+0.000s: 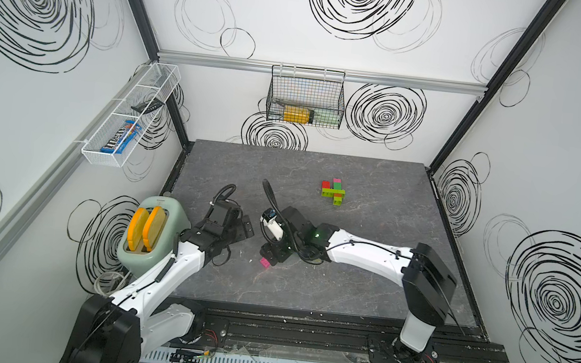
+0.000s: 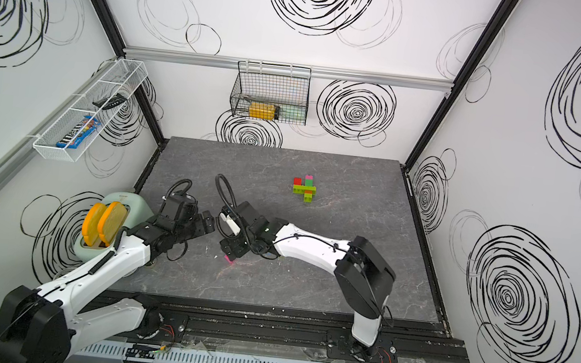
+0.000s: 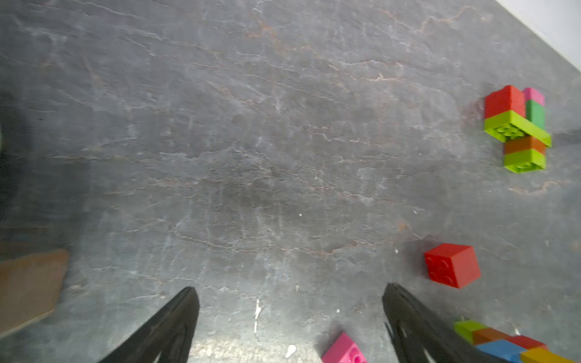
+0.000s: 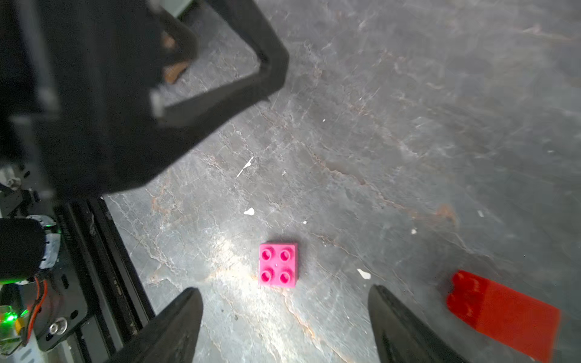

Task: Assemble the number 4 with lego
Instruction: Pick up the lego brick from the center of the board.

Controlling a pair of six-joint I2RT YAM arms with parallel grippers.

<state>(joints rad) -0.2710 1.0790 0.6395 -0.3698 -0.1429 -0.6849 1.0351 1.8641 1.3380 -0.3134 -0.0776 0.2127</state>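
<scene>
A joined lego cluster (image 1: 333,191) of red, pink, dark green, lime and orange bricks lies at the table's far middle, also in the left wrist view (image 3: 517,129). A loose pink lego brick (image 4: 278,265) lies studs up on the table just ahead of my right gripper (image 4: 284,301), which is open and empty; in a top view this brick (image 1: 265,262) peeks out beside the gripper (image 1: 270,255). A loose red brick (image 4: 503,314) lies beside it. My left gripper (image 3: 290,301) is open and empty, with the pink brick (image 3: 344,350), a red brick (image 3: 452,265) and a heap of several bricks (image 3: 509,342) nearby.
A mint toaster (image 1: 148,237) with two orange slices stands at the table's left edge beside the left arm. A black wire basket (image 1: 306,98) hangs on the back wall and a white wire shelf (image 1: 129,115) on the left wall. The two grippers sit close together.
</scene>
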